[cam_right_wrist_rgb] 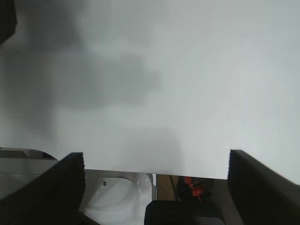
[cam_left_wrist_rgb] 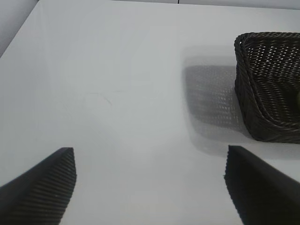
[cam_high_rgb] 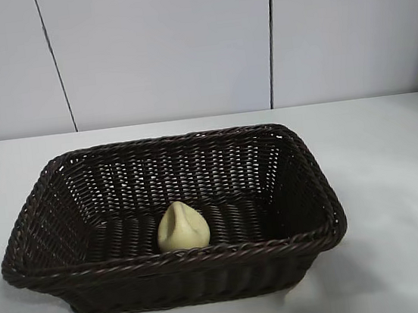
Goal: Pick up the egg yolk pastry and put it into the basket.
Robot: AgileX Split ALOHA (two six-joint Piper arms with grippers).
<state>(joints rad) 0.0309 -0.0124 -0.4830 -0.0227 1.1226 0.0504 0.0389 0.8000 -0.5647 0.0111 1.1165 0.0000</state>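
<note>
**Pastry found inside basket; task judged complete**

The egg yolk pastry (cam_high_rgb: 181, 227) is found resting on the floor of the basket (cam_high_rgb: 65, 165), close behind the basket's near rim and roughly midway along it. It sits upright with its crease facing up. Nothing else is seen in the basket. The placement step is therefore judged done; no step of the task appears to be left, beyond the arms being kept away.

The basket stands on the white worktop (cam_high_rgb: 391, 149). No arm is seen in the exterior view.

The left end effector (cam_left_wrist_rgb: 150, 180) is held released, its fingers spread wide, with nothing between them. It hangs over bare worktop, well apart from the basket's corner (cam_left_wrist_rgb: 269, 84).

The right end effector (cam_right_wrist_rgb: 157, 180) is likewise released and empty, positioned over the worktop's edge, with a corner of the basket at the top left of its view.
</note>
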